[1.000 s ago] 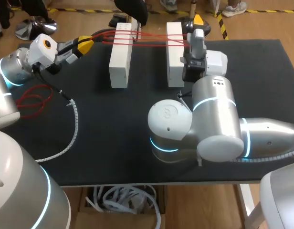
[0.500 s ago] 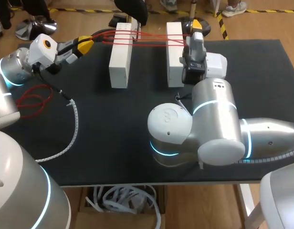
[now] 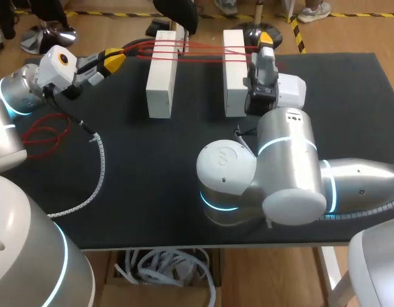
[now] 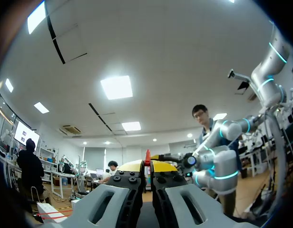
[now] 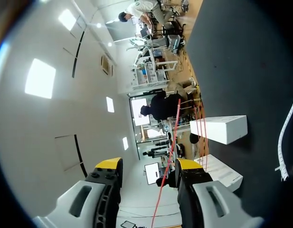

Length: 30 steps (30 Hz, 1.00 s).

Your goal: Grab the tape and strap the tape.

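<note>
My left arm (image 3: 31, 86) lies low over the far left of the surface, wrist pointing right. The left gripper (image 3: 116, 59) (image 4: 147, 166) has its yellow tips pinched on a red cord (image 4: 147, 156). My right arm (image 3: 293, 185) bends over the middle and reaches far. The right gripper (image 3: 265, 38) (image 5: 149, 166) has its fingers spread apart.

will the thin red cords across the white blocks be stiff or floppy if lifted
Probably floppy: the thin red cords look straight only where stretched over the white blocks, while a red loop lies slack. Likely light, being thin.
</note>
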Each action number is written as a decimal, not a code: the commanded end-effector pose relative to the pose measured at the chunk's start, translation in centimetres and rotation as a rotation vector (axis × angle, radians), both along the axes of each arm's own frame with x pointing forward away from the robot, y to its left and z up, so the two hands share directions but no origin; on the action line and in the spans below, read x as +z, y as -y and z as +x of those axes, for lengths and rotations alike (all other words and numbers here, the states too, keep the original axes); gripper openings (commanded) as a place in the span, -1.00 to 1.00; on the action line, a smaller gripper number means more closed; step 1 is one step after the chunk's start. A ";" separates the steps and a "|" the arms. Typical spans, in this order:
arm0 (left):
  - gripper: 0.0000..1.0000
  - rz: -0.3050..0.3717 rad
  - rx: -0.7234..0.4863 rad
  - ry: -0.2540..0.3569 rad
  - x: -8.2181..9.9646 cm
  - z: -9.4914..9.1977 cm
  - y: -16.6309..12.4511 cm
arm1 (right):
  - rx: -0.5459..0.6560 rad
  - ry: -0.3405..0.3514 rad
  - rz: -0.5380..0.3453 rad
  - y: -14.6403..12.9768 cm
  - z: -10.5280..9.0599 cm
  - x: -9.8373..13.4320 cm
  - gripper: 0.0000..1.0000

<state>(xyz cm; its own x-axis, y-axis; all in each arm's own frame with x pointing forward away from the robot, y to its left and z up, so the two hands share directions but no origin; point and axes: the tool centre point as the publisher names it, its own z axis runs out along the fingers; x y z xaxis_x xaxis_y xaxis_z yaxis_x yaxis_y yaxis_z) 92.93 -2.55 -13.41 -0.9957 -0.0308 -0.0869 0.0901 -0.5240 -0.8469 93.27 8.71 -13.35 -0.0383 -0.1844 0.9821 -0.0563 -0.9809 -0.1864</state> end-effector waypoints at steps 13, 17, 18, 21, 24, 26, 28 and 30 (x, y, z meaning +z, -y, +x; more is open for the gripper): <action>-1.00 -0.001 0.001 0.002 -0.1 0.0 0.0 | -0.001 -0.013 0.015 -0.5 -0.3 0.3 -0.23; -1.00 -0.001 0.001 0.002 -0.1 0.0 0.0 | 0.000 -0.014 0.018 -0.6 -0.3 0.3 -0.35; -1.00 -0.001 0.001 0.002 -0.1 0.0 0.0 | 0.000 -0.015 0.019 -0.6 -0.3 0.3 -0.38; -1.00 -0.001 0.001 0.002 -0.1 0.0 0.0 | 0.001 -0.016 0.021 -0.7 -0.3 0.3 -0.44; -1.00 -0.001 0.001 0.002 -0.1 0.0 0.0 | 0.001 -0.018 0.022 -0.7 -0.4 0.3 -0.54; -1.00 -0.001 0.001 0.002 -0.1 0.0 0.0 | 0.001 -0.021 0.023 -0.7 -0.4 0.3 -0.58; -1.00 -0.001 0.001 0.002 -0.1 0.0 0.0 | 0.000 -0.023 0.025 -0.6 -0.4 0.2 -0.62; -1.00 -0.001 0.001 0.002 -0.1 0.0 0.0 | 0.000 -0.027 0.026 -0.6 -0.5 0.2 -0.66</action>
